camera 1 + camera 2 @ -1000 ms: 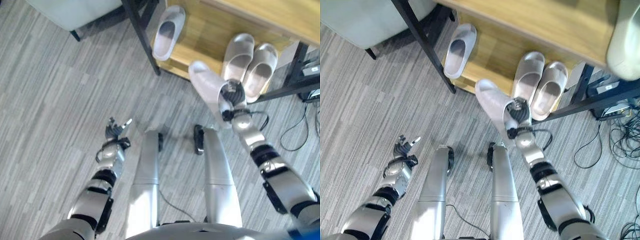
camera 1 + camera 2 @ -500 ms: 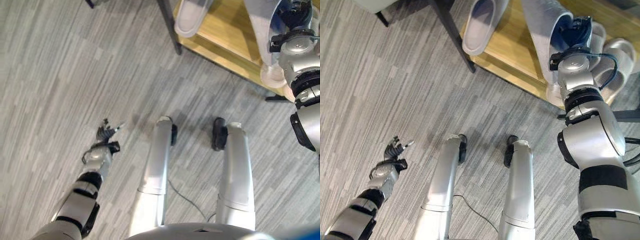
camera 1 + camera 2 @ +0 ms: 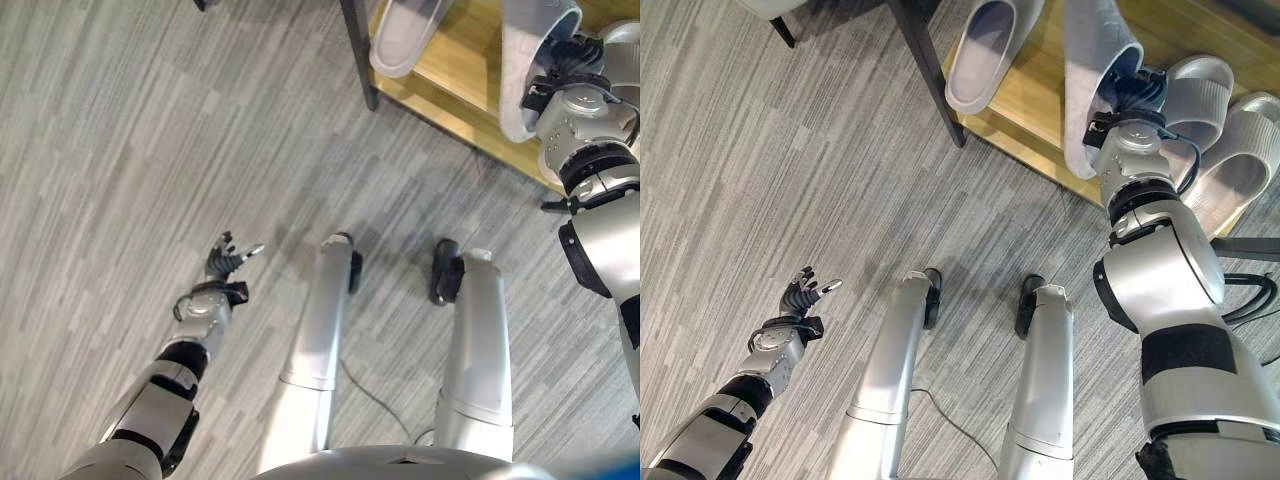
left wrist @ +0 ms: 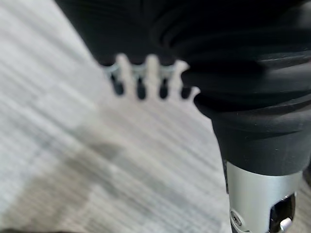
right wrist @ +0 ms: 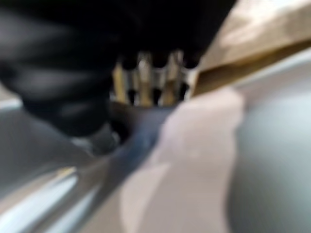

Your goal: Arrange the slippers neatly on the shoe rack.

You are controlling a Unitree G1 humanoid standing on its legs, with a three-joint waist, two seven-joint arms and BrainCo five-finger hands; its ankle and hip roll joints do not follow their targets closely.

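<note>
My right hand (image 3: 1135, 92) is shut on the heel end of a pale grey slipper (image 3: 1090, 70), its fingers curled into the slipper's opening. The slipper hangs toe-first over the wooden lower shelf (image 3: 1030, 115) of the shoe rack. The right wrist view has the fingers (image 5: 146, 77) against the pale slipper (image 5: 194, 160). To its left on the shelf lies a single grey slipper (image 3: 985, 45). At the right lie two beige slippers (image 3: 1195, 95) side by side. My left hand (image 3: 228, 262) hangs low over the floor at the left, fingers relaxed and holding nothing.
A black metal leg (image 3: 930, 65) of the rack stands at the shelf's left front corner. Grey wood-pattern flooring (image 3: 120, 150) spreads in front of the rack. A dark furniture leg (image 3: 780, 30) shows at the upper left.
My right hand has carried the slipper from in front of the rack up over the lower shelf. The whole view has shifted too. My left hand stays where it was.
</note>
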